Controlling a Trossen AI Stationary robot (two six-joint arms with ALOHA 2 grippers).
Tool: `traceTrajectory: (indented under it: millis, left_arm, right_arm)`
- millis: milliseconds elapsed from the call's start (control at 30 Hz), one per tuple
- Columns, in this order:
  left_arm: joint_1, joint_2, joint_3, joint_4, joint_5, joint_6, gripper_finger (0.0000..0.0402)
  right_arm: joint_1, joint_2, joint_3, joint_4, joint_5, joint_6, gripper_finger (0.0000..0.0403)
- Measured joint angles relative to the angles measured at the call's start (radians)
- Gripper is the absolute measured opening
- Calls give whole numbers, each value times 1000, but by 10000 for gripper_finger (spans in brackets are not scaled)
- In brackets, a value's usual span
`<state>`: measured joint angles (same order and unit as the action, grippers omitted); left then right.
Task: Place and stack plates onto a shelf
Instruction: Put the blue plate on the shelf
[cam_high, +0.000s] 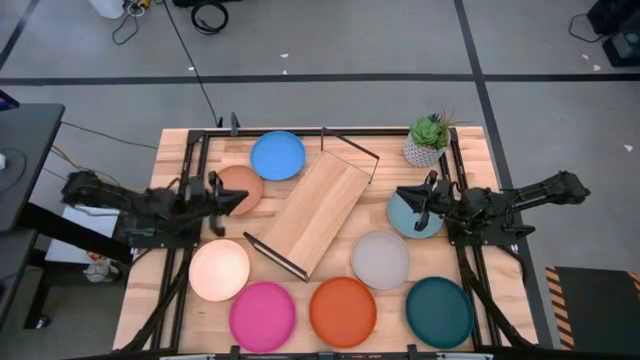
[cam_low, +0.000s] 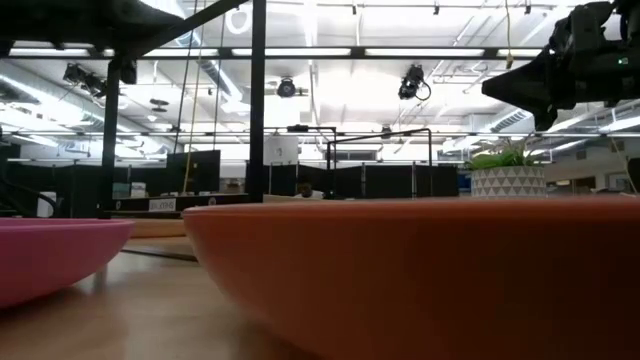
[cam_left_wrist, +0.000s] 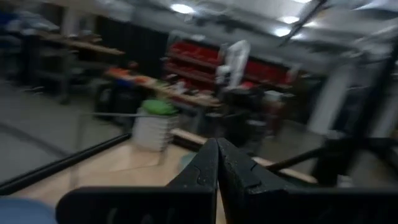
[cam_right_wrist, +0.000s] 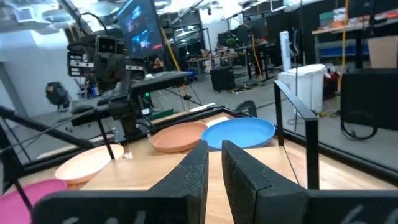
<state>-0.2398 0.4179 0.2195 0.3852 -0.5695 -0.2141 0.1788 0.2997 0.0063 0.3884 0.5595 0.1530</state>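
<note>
No plate is on the shelf (cam_high: 312, 212) yet; the board lies at a slant in the middle of the table (cam_high: 180, 160), its black wire end frames at the far right and near left. Around it on the tabletop lie the blue plate (cam_high: 277, 155), tan plate (cam_high: 243, 187), cream plate (cam_high: 219, 269), pink plate (cam_high: 262, 316), orange plate (cam_high: 342, 311), grey plate (cam_high: 380, 259), dark teal plate (cam_high: 439, 312) and pale blue plate (cam_high: 406, 218). The left gripper (cam_high: 238, 201) hangs over the tan plate with its fingers pressed together and empty, as the left wrist view confirms. The right gripper (cam_high: 403, 193) hangs above the far edge of the pale blue plate, jaws nearly closed with only a thin gap, grasping nothing. Risks, as judged: with jaws this tight, either gripper would strike a plate rim rather than straddle it unless it opens before descending, and could push the plate across the wood. The plates lie flat, so a shallow pinch on the rim may slip. The slanted shelf leaves its wire frames in the carrying path from both sides; a plate carried low could catch one. The potted plant (cam_high: 428, 139) stands just beyond the right gripper and could be knocked on a lift. The tan and blue plates lie close together, so dragging one may disturb the other.
</note>
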Motion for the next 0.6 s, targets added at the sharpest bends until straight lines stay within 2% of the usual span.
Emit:
traceTrajectory:
  millis: [167, 333, 500, 600]
  left_arm:
    - [189, 173, 80, -2, 126, -57, 7]
    - [378, 341, 145, -3, 283, -96, 7]
    - [543, 498, 182, -24, 478, -172, 7]
    - [614, 578, 215, -92, 605, -194, 7]
  right_arm:
    - [-16, 29, 0, -1, -72, 53, 53]
    - [-20, 90, 0, -3, -86, 102, 53]
    - [-20, 160, 0, 48, -86, 80, 53]
    - [-20, 201, 0, 113, -104, 56, 53]
